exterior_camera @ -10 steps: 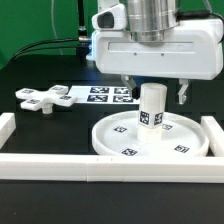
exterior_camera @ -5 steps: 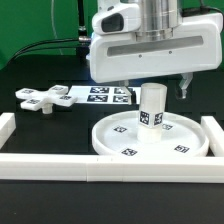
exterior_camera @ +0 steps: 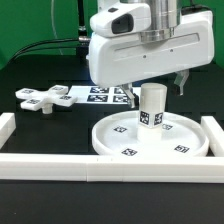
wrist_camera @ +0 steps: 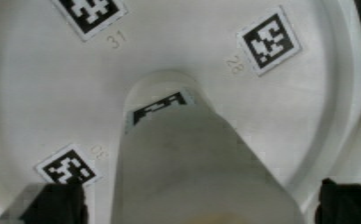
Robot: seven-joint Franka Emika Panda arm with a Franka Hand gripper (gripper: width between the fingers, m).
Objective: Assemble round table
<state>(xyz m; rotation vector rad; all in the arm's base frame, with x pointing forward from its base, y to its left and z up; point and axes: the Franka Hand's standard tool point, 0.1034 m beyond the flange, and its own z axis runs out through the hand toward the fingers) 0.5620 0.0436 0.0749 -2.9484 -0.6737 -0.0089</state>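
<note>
The short cylindrical post (exterior_camera: pixel 152 108) stands upright in the middle of the large round disc (exterior_camera: pixel 108 136), which lies flat near the front rail. My gripper (exterior_camera: pixel 153 87) hangs just above the post, open, with one finger on either side of its top and touching nothing. In the wrist view the post (wrist_camera: pixel 195 150) fills the middle, the disc (wrist_camera: pixel 177 40) lies around it, and dark fingertips (wrist_camera: pixel 20 205) show at the edges. The cross-shaped four-arm piece (exterior_camera: pixel 42 98) stands on a short stem on the table at the exterior view's left.
The marker board (exterior_camera: pixel 100 94) lies behind the disc, between it and the cross piece. Long white border rails run along the front (exterior_camera: pixel 100 166), the exterior view's left (exterior_camera: pixel 5 126) and right (exterior_camera: pixel 213 132). Cables hang at the back left.
My gripper has stayed at the same height above the post, still open. The post stays standing on the disc, and nothing else has moved.
</note>
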